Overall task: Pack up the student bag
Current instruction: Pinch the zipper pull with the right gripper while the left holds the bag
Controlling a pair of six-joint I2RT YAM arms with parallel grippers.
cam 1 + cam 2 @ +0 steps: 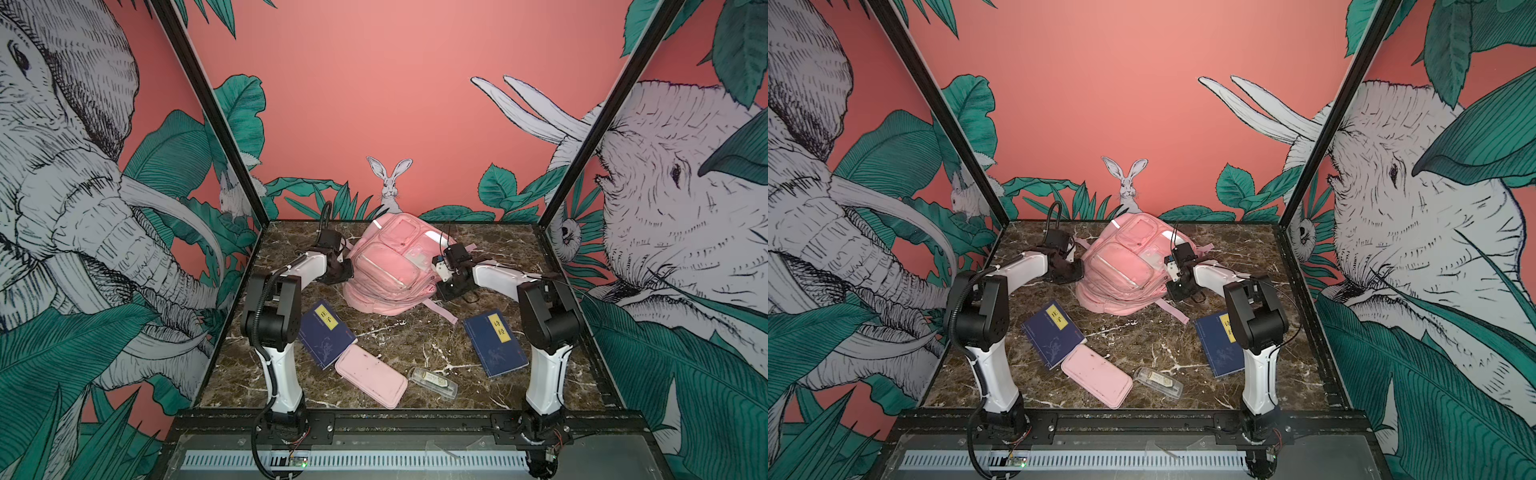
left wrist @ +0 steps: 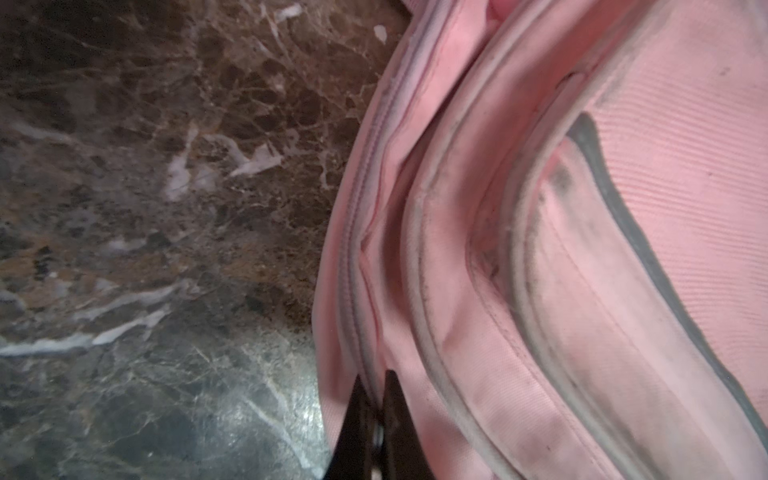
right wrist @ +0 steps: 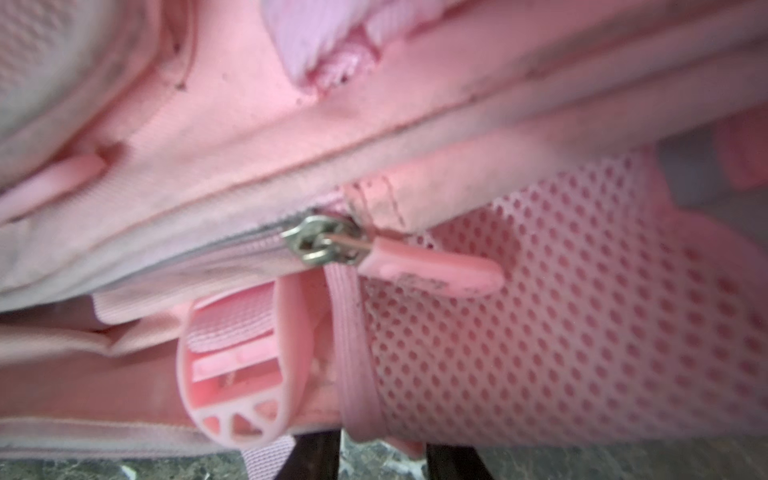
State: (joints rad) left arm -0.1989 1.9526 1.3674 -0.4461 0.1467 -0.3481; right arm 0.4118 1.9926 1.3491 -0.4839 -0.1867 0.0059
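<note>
The student bag (image 1: 390, 266) (image 1: 1121, 266), a big pink backpack, lies front up at the back middle of the marble table. My left gripper (image 1: 347, 270) (image 1: 1077, 272) is at its left side. In the left wrist view it (image 2: 376, 386) is shut on the bag's zip seam (image 2: 357, 249). My right gripper (image 1: 438, 289) (image 1: 1169, 291) is at the bag's right side. In the right wrist view its jaws (image 3: 382, 457) stand apart under the edge of the mesh side pocket (image 3: 582, 311). Above them a metal zip slider (image 3: 324, 245) with a pink pull tab (image 3: 436, 268) sits at the zip's end.
In front of the bag lie a blue book (image 1: 326, 336) on the left and another blue book (image 1: 494, 343) on the right. A flat pink pencil pouch (image 1: 370, 374) and a clear plastic case (image 1: 432, 382) lie near the front edge. A pink strap (image 1: 440, 311) trails from the bag.
</note>
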